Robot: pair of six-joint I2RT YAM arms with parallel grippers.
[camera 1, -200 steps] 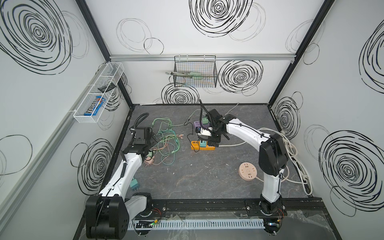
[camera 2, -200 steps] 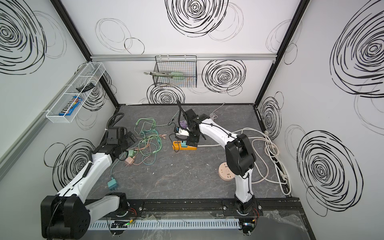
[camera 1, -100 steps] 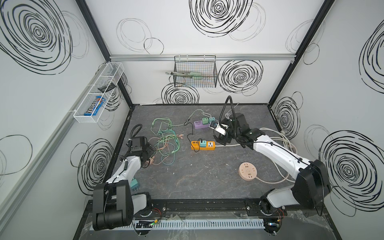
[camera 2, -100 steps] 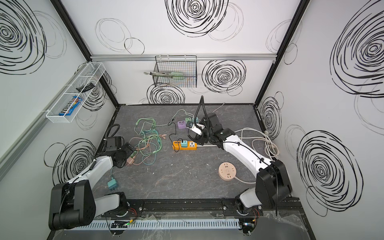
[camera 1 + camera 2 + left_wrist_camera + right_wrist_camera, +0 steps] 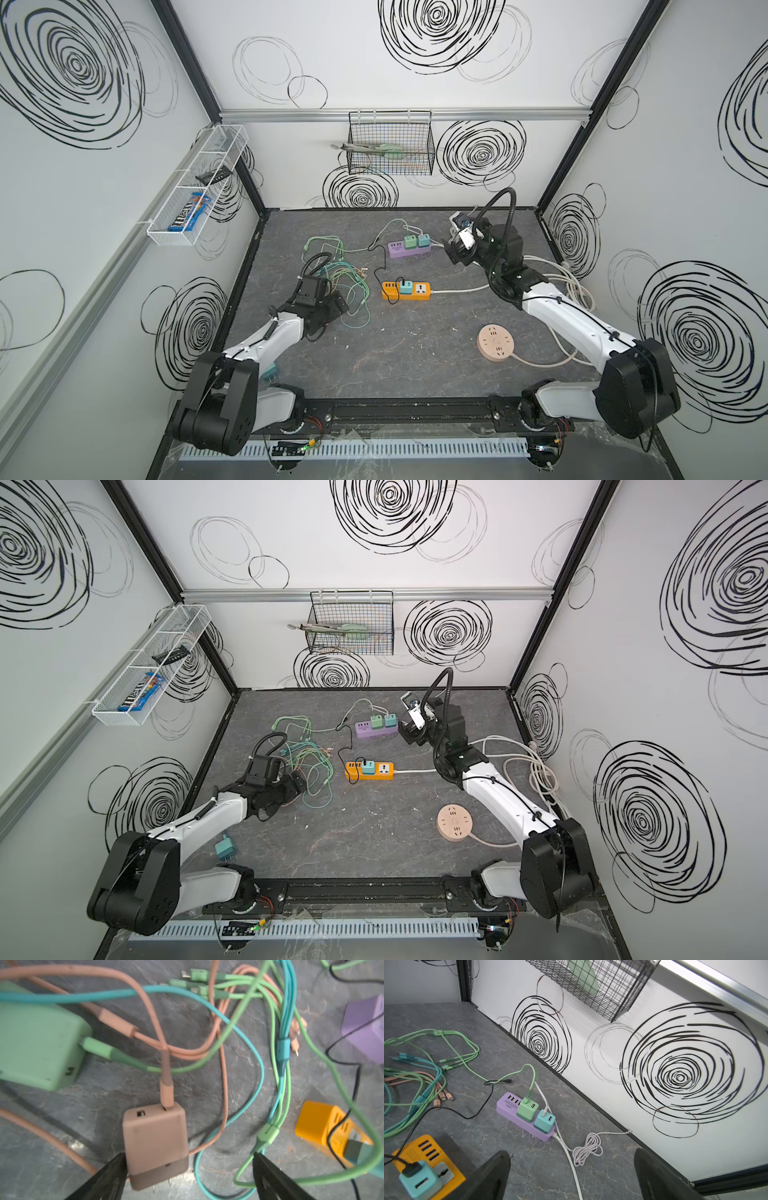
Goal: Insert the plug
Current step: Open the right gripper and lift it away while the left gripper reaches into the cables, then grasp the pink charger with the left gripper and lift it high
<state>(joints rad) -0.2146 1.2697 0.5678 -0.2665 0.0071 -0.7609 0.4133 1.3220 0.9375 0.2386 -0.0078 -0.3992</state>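
**Bimanual cell with a grey bench [image 5: 395, 365], shown in both top views and both wrist views.**

The left end effector [image 5: 332, 309] is held low over the left part of the bench. It sits at the edge of a tangle of green, teal and pink cables [image 5: 345, 274].

In the left wrist view its fingers [image 5: 108, 1176] are seen spread wide. A brown plug [image 5: 154, 1136] lies on the bench between them, close against one finger. Whether that finger touches it cannot be told. A pink cable is seated in one of the plug's two ports. A larger green plug [image 5: 37, 1047] with a green cable lies near it.

An orange power strip [image 5: 405, 290] lies at mid-bench, between the two arms. A teal plug [image 5: 406, 286] with a black cable is seated in it, and the socket beside that plug is unoccupied.

A purple power strip [image 5: 409, 249] lies farther back. It carries a light green plug [image 5: 527, 1110] and a second teal plug [image 5: 544, 1121], side by side.

The right end effector [image 5: 451, 253] is raised above the back right of the bench, just beside the end of the purple strip. Its jaws are spread. In the right wrist view only the bench and a coiled white cord [image 5: 586, 1150] are seen between them.

A round beige socket [image 5: 495, 343] lies towards the front right. A loose teal plug [image 5: 224, 848] lies beside the left arm's base.
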